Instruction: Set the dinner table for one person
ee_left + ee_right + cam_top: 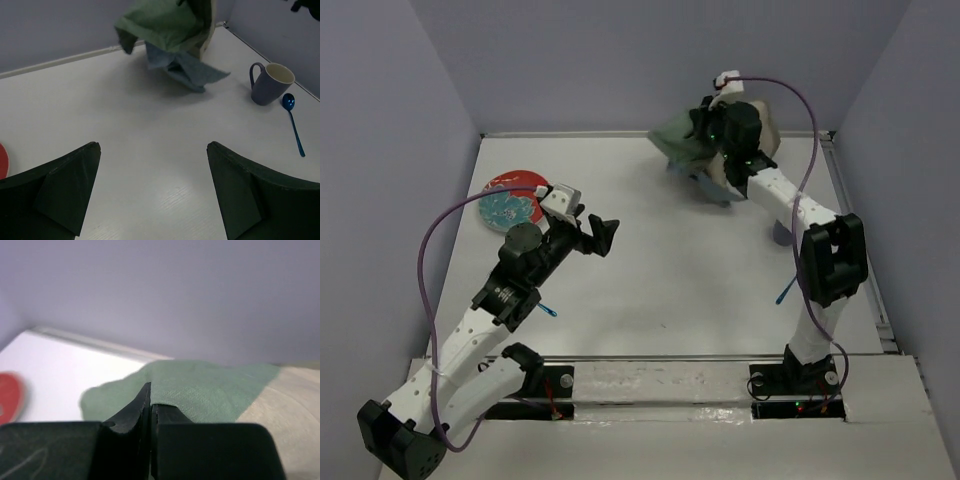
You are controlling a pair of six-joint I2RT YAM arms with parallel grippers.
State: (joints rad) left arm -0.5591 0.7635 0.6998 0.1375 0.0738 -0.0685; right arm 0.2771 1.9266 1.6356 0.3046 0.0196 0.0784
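Note:
The dinner table is a large matte white top. My right gripper is shut on the green-and-beige cloth mat and holds it bunched up above the far right of the table. The cloth hangs crumpled, with a blue-grey underside, in the left wrist view. In the right wrist view the closed jaws pinch the green fabric. My left gripper is open and empty over the middle left of the table; its fingers stand wide apart.
A red plate with a teal pattern lies at the far left. A purple-grey mug and a blue spoon sit at the right, near the right arm. A small blue utensil tip shows beside the left arm.

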